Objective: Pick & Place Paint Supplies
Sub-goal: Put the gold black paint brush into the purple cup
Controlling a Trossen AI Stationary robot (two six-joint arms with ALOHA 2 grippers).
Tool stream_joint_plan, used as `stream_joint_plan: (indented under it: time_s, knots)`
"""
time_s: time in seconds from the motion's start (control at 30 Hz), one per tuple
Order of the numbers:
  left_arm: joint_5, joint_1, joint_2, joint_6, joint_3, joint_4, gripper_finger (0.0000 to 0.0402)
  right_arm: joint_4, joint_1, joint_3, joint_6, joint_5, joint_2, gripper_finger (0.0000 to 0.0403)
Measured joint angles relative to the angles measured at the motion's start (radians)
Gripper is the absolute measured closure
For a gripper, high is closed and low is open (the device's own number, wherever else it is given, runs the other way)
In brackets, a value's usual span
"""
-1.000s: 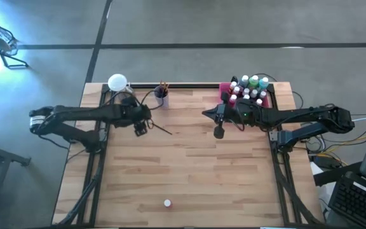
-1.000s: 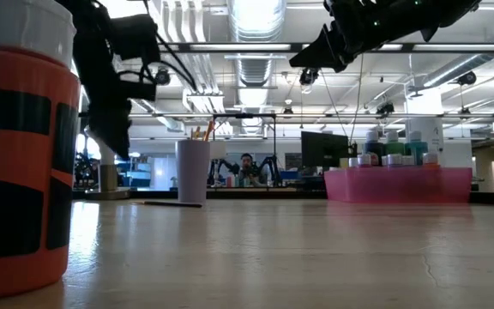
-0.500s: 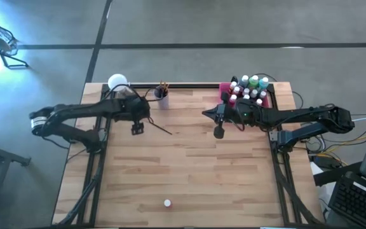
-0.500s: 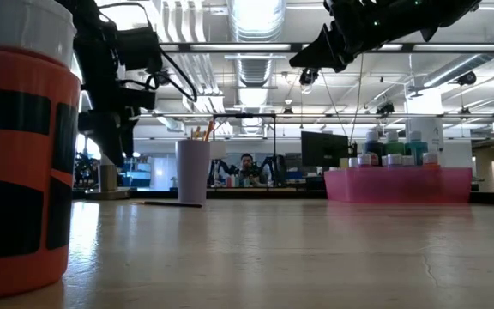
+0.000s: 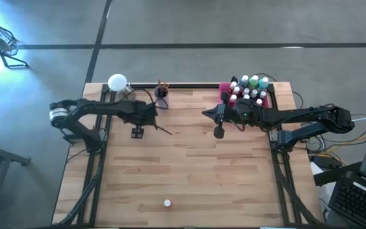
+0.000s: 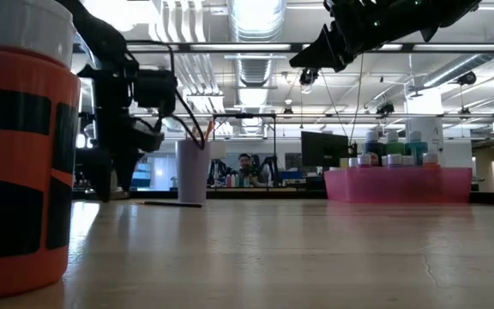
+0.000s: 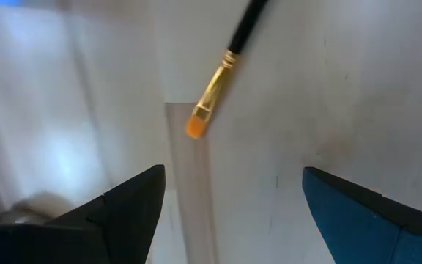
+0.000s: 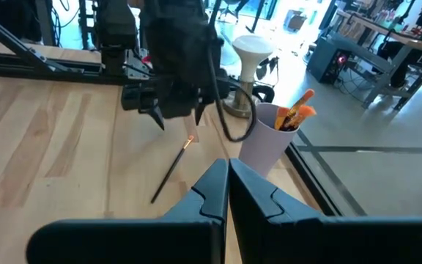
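While left gripper (image 5: 136, 132) fingers gape over brush (image 7: 224, 66) (untouched), right gripper (image 5: 218, 132) fingers shut, empty.

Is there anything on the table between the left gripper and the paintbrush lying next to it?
No. In the left wrist view, only bare wood lies between the open left gripper and the paintbrush.

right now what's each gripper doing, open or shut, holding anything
Left gripper: open, empty, over the brush lying on the table.
Right gripper: shut, holding nothing, raised near the tray.
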Motion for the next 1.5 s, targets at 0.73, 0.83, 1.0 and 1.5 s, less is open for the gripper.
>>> stream_joint_plan:
  time_s: [0.73,0.83,1.0,1.5]
  knots:
    - [0.019,0.0,0.084,0.289,0.045,0.111,0.0076,0.0,-0.001,0.0,-0.027,0.0,0.0,0.0394]
    - [0.024,0.0,0.09,0.327,0.047,0.112,0.0076,0.0,-0.001,0.0,-0.027,0.0,0.0,0.0394]
    - [0.023,0.0,0.092,0.338,0.047,0.108,0.0076,0.0,-0.001,-0.001,-0.027,0.0,0.0,0.0394]
    - [0.055,0.029,0.093,0.314,0.047,0.04,0.0076,0.001,-0.001,-0.001,-0.027,0.0,0.0,0.0394]
